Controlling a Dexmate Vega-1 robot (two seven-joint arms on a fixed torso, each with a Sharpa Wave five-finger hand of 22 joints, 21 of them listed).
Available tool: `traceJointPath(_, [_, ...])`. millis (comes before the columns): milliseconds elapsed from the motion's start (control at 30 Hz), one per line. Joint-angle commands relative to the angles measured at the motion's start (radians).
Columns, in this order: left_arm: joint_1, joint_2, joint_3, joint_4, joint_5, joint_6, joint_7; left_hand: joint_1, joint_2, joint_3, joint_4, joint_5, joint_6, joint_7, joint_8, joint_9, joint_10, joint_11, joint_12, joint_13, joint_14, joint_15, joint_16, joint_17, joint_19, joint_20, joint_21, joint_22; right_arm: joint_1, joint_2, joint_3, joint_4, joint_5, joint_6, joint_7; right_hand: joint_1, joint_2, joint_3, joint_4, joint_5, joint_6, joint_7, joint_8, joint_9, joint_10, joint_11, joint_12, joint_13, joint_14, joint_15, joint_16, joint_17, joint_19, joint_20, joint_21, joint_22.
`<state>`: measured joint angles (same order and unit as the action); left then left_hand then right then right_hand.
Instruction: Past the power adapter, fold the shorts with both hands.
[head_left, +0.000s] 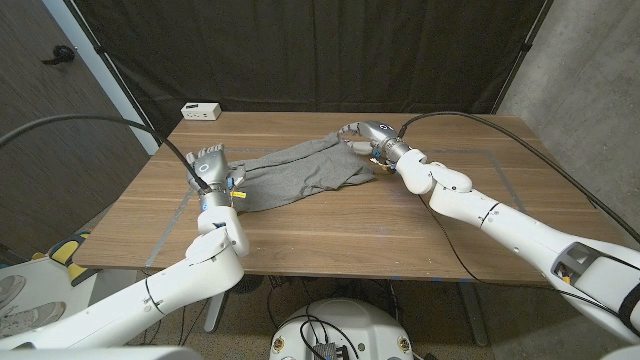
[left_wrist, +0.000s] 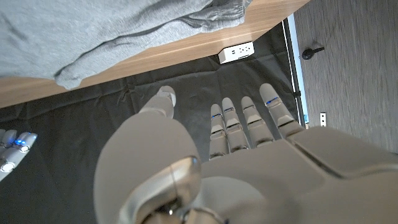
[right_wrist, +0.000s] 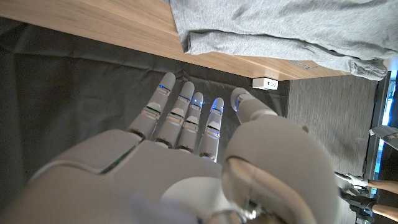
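Across the middle of the head view, grey shorts (head_left: 300, 172) spread rumpled on the wooden table (head_left: 340, 235), running from left of centre up toward the upper middle of the frame. At the left end of the cloth, left robot hand (head_left: 209, 164) raised, fingers pointing up and apart, holding nothing, just beside the edge of the fabric; whether touching it cannot be told. At the upper middle, right robot hand (head_left: 362, 134) over the far end of the shorts, fingers held level above the cloth, not gripping it. Seen from the left wrist, left robot hand (left_wrist: 242, 155) with straight, spread fingers and nothing between them, shorts (left_wrist: 112, 31) across the upper part of the frame. Seen from the right wrist, right robot hand (right_wrist: 186, 162) with fingers extended side by side, nothing visible in them, shorts (right_wrist: 280, 28) in the upper right. Near the upper left of the head view, white power adapter (head_left: 200, 110) at the far edge of the table, well apart from the shorts.
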<state>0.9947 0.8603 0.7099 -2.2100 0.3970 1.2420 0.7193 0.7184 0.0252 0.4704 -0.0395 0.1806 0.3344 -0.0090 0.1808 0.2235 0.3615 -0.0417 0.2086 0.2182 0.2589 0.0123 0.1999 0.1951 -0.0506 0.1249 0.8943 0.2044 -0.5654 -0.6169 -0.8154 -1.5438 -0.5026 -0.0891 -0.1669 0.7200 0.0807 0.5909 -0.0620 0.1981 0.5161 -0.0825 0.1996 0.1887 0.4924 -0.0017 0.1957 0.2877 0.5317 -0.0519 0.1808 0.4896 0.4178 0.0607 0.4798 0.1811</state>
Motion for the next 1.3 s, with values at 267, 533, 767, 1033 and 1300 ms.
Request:
traceJointPath(267, [-0.045,0.041,0.115,0.006,0.091,0.08,-0.096,0.009,-0.032,-0.017,-0.022,-0.004,-0.005,-0.011,0.003,-0.007,-0.017,-0.008,-0.006,-0.002,-0.016,-0.003,-0.005,-0.005,-0.014,0.002,-0.011,-0.006,-0.065,0.001,0.011,-0.031,0.001,-0.015,-0.007,-0.009,0.004,0.006,-0.006,-0.005,-0.006,0.004,-0.002,0.002,-0.003,-0.002,-0.002,-0.003,-0.01,-0.064,0.003,-0.007,-0.008,0.001,-0.003,0.003])
traceJointPath(533, [-0.073,0.048,0.163,0.014,0.114,0.105,-0.13,0.011,-0.051,-0.03,-0.035,-0.002,-0.012,-0.017,0.004,-0.013,-0.023,-0.014,-0.006,-0.004,-0.022,-0.002,-0.006,-0.008,-0.016,0.003,-0.016,-0.011,-0.076,0.003,0.005,-0.028,-0.001,-0.013,-0.006,-0.012,0.006,0.006,-0.008,-0.007,-0.005,0.004,-0.002,0.002,-0.002,0.006,-0.001,-0.005,-0.012,-0.063,0.006,-0.01,-0.008,0.001,-0.004,0.003])
traceJointPath(767, [-0.104,0.064,0.208,0.006,0.128,0.132,-0.171,0.015,-0.075,-0.043,-0.048,0.004,-0.004,-0.02,0.009,-0.018,-0.021,-0.017,-0.003,-0.006,-0.025,-0.001,-0.006,-0.01,-0.018,0.006,-0.022,-0.014,-0.089,0.004,0.0,-0.028,-0.003,-0.013,-0.008,-0.012,0.009,0.008,-0.011,-0.007,-0.002,0.005,-0.001,0.002,0.002,-0.001,0.001,-0.007,-0.011,-0.062,0.008,-0.016,-0.008,0.001,-0.005,0.003])
traceJointPath(1033, [-0.14,0.086,0.253,-0.006,0.192,0.154,-0.321,0.014,-0.123,-0.074,-0.065,0.02,-0.009,-0.016,0.008,-0.025,-0.036,-0.013,-0.005,-0.007,-0.052,0.021,-0.012,-0.011,-0.038,0.026,-0.041,-0.018,-0.106,0.002,-0.001,-0.032,-0.001,-0.012,-0.014,-0.014,0.012,0.008,-0.015,-0.009,0.002,0.008,0.0,0.002,0.009,0.008,0.003,-0.011,-0.01,-0.061,0.012,-0.021,-0.009,0.003,-0.006,0.003])
traceJointPath(1300, [-0.154,0.083,0.279,0.009,0.294,0.154,-0.459,0.01,-0.155,-0.101,-0.071,0.035,-0.023,-0.011,0.006,-0.027,-0.054,-0.009,-0.006,-0.008,-0.065,0.031,-0.011,-0.011,-0.045,0.041,-0.053,-0.02,-0.112,0.005,-0.004,-0.022,0.009,-0.009,-0.003,-0.017,0.015,0.008,-0.018,-0.01,0.008,0.009,0.002,0.002,0.011,0.001,0.004,-0.015,-0.009,-0.062,0.015,-0.026,-0.01,0.004,-0.008,0.003])
